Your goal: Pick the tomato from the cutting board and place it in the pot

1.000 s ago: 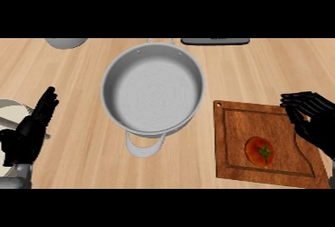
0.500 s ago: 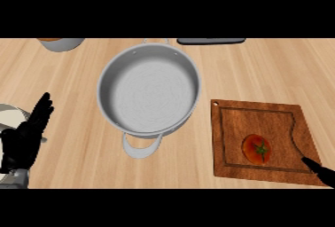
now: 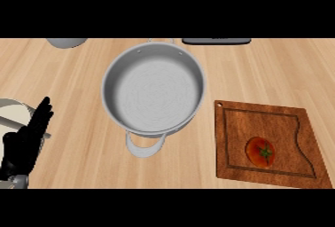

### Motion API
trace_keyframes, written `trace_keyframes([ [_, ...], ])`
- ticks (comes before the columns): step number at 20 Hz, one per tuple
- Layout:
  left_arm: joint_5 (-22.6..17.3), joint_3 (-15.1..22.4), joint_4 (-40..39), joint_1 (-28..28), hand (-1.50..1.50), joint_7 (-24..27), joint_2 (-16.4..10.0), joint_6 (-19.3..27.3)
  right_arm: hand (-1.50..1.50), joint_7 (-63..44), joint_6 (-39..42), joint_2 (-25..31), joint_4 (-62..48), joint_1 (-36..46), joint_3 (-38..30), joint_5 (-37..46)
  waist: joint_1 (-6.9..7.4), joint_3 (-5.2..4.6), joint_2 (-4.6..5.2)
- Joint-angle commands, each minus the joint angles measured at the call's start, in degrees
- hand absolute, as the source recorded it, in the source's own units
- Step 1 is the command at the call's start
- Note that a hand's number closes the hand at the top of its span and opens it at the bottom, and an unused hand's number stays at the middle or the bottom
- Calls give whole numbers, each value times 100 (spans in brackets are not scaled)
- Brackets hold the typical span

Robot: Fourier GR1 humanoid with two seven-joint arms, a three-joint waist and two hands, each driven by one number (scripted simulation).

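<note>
A red tomato (image 3: pixel 261 151) with a green stem lies on the brown wooden cutting board (image 3: pixel 230 146) at the lower right of the head view. A grey pot (image 3: pixel 154 88) with a loop handle toward me stands in the middle, left of the board, and holds nothing. My left hand (image 3: pixel 25 142) rests at the lower left edge, fingers straight and pointing up, well apart from pot and board. My right hand does not show anywhere in the view.
A white round object (image 3: pixel 13 114) sits partly behind my left hand at the left edge. A grey bowl-like thing (image 3: pixel 66 42) and a dark flat object (image 3: pixel 216 41) lie along the far edge of the wooden counter.
My right hand, above the board's right side a second ago, has withdrawn past the lower right and is out of view. The view has shifted slightly; tomato and pot stay put.
</note>
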State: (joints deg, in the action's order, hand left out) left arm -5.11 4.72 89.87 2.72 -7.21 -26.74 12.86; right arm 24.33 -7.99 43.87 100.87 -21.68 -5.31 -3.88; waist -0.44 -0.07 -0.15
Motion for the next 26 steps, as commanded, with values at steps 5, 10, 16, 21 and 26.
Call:
trace_keyframes([
  [5,-140,-365,-287,-165,0,-2,-222,-219,-150,-2412,892,1410,1340,105,396,595,59,-25,26],
  [10,-15,-133,-248,-267,0,28,-63,-275,-150,-3745,1651,1800,1342,911,1088,793,241,-10,65],
  [16,20,-324,-677,-189,0,396,52,-417,-150,-4995,2170,1209,1667,1625,1874,850,116,-1,35],
  [21,295,-240,-583,-322,0,157,304,-261,-150,-5300,2647,537,931,2597,2270,1250,118,5,34],
  [26,489,-242,-126,-85,0,-92,359,-203,-150,-5683,2787,0,797,2674,2619,1949,90,8,19],
])
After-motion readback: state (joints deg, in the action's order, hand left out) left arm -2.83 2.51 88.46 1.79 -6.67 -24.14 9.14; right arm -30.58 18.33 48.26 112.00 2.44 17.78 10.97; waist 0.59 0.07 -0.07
